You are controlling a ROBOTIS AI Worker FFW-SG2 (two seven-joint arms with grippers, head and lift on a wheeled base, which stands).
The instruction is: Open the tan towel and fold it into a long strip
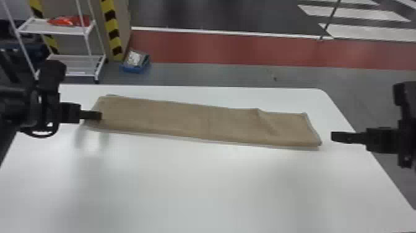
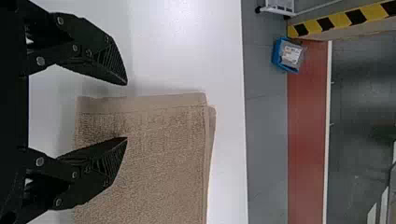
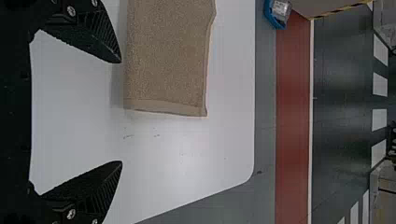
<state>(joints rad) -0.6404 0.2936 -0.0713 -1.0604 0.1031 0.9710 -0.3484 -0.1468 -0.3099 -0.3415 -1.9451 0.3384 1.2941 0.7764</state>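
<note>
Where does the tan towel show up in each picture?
Head view: the towel lies across the far part of the table.
Left wrist view: its left end, partly behind the left pincer.
Right wrist view: its right end, near the right pincer.
Shared landmark: the blue bin.

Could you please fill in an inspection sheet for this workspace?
Surface: white table, a few small marks near the towel's right end.
Job's things: tan towel, folded into a long strip, uneven along its far edge.
Clutter: blue bin on the floor beyond.
Grippers: left gripper closing on the towel's left end; right gripper open, off its right end.
Cables: black loop at the left arm.
Surroundings: white rack, red floor band.
</note>
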